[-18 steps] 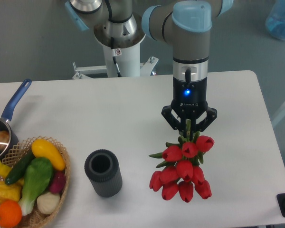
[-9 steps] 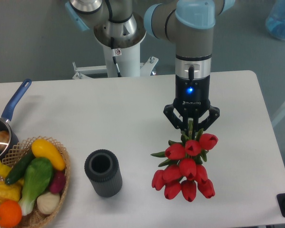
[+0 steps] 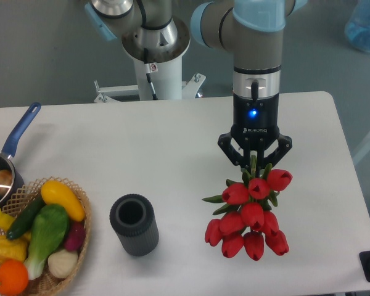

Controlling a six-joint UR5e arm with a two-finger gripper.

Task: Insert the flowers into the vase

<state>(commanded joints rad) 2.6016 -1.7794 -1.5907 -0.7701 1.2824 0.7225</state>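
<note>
While the gripper [image 3: 254, 161] has its jaws clamped on the green stems, the flowers [image 3: 251, 213] hang bud-down at lower right of centre, well apart from the vase [image 3: 134, 224], which stands upright at lower left of centre. Big worry imo: the stems point up into the gripper, so the bunch needs flipping, and a loose pinch could let it slip or swing. A sloppy approach might also knock the light-looking vase over. Count: one vase, one bunch with about nine red buds showing, one wicker basket [image 3: 80, 237] of veg at lower left, one blue-handled saucepan [image 3: 15, 139] on the left edge.
</note>
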